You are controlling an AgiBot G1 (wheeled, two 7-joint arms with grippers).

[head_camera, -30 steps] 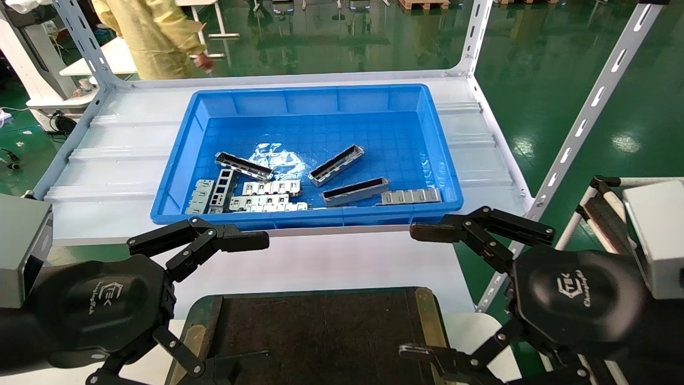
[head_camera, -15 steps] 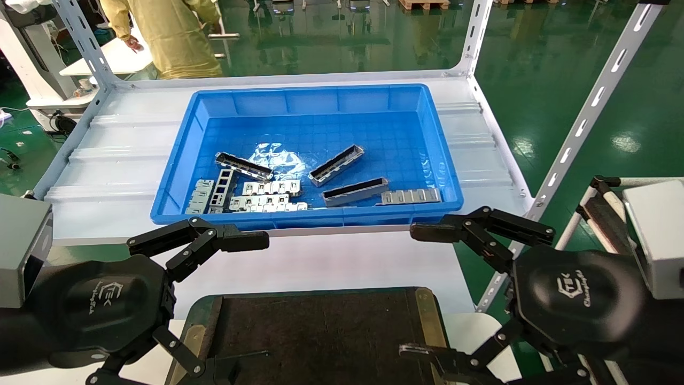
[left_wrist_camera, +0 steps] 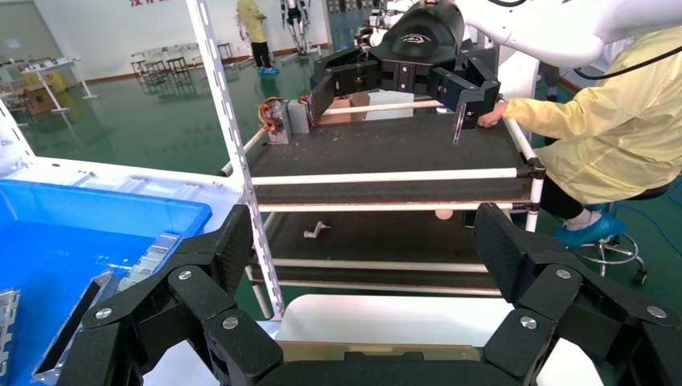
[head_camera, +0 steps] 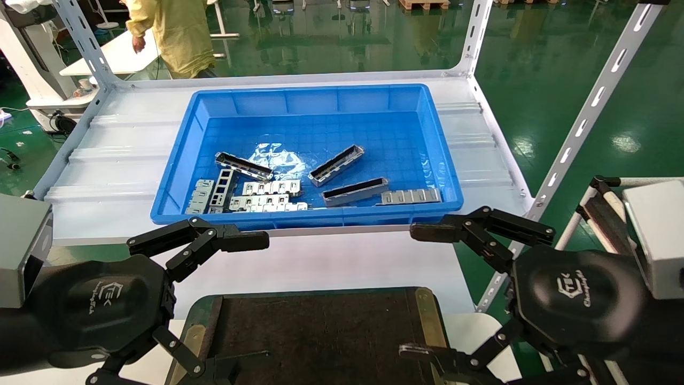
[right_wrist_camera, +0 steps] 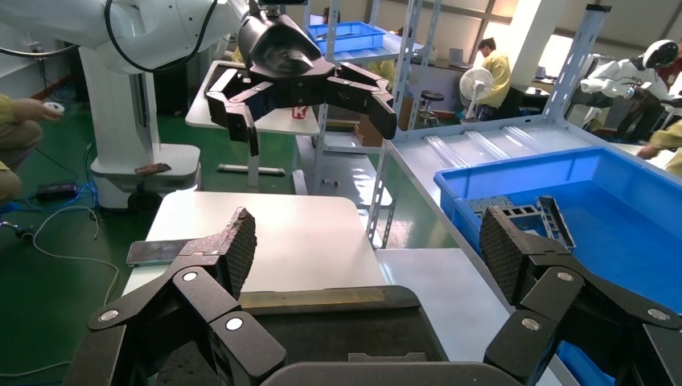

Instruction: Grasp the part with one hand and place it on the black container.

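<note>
Three slim silver-grey trough parts lie in the blue bin [head_camera: 320, 101]: one in the middle [head_camera: 336, 165], one nearer the front [head_camera: 355, 192], one to the left [head_camera: 243, 166]. The black container [head_camera: 320, 331], brass rim [head_camera: 425, 315], lies empty at the near table edge. My left gripper [head_camera: 240, 305] is open and empty over the container's left end. My right gripper [head_camera: 422, 291] is open and empty over its right end. Both are well short of the bin. The rim shows between the open jaws in the left wrist view [left_wrist_camera: 362, 351] and the right wrist view [right_wrist_camera: 310, 299].
Flat shiny tabbed strips [head_camera: 271, 187] [head_camera: 411, 196] and a ladder-like piece [head_camera: 222, 188] also lie in the bin. White shelf uprights [head_camera: 582, 123] stand at the right. A dark cart [left_wrist_camera: 386, 153] is on my right. A person in yellow [head_camera: 171, 32] stands behind.
Neither gripper nor any part has moved. Only the person in yellow behind the shelf has shifted.
</note>
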